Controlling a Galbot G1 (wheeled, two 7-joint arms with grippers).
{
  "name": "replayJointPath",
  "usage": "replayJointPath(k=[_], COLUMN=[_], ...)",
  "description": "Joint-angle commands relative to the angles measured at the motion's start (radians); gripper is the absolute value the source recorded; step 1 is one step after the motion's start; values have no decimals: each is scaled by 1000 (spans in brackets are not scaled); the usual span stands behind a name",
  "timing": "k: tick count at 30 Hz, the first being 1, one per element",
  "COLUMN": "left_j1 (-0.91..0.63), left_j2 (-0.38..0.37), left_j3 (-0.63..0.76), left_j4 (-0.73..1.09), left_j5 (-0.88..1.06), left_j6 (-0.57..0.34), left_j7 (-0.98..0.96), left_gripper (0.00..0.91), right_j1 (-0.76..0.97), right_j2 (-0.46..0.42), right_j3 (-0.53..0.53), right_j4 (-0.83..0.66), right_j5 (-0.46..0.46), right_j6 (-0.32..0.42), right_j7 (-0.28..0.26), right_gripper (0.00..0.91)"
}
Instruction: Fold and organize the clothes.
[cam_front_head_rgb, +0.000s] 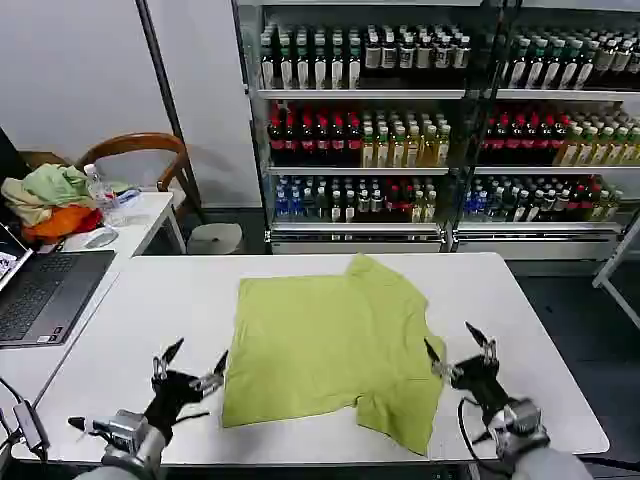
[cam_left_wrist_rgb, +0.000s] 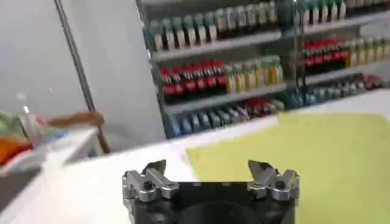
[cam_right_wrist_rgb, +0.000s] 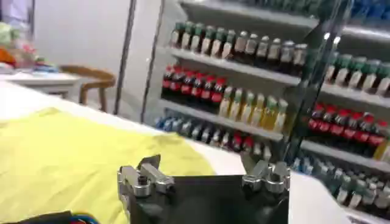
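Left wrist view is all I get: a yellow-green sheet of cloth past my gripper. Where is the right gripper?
Observer: The right gripper hangs open at the T-shirt's near right edge, beside the lower sleeve.
Operator: And mine, relative to the shirt?
Observer: The left gripper is open, just off the shirt's near left corner, over bare table.
Operator: Is the shirt flat?
Observer: Mostly flat; one sleeve points toward the drink shelves, the other lies by the right gripper.
Operator: Anything else nearby?
Observer: A laptop sits at the table's left edge.
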Motion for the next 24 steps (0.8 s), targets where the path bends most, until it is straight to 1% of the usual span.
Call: replayJointPath(k=[1, 5, 7, 11, 19, 24], left_j1=[121, 121, 123, 129, 82, 58], left_j2=[17, 13, 10, 3, -13, -25], left_j3=[5, 17, 24, 41, 51, 64], left_j4=[-99, -81, -75, -73, -22, 11], left_j5=[-56, -81, -96, -95, -122, -137], left_j6=[149, 191, 197, 204, 205, 195], left_j7=[-56, -112, -135, -136, -148, -157], left_gripper=[907, 907, 907, 907, 907, 907], right_j1=[-204, -184, -173, -150, -103, -73], right_j2=[-34, -26, -19, -6, 18, 26], right_j3=[15, -8, -30, -68, -136, -159], right_j4=[88, 55, 47, 22, -19, -31], right_j5=[16, 14, 13, 10, 12, 11], right_j6=[-41, -46, -47, -41, -20, -12], right_j7=[36, 40, 41, 43, 60, 65], right_gripper=[907, 907, 907, 907, 907, 907])
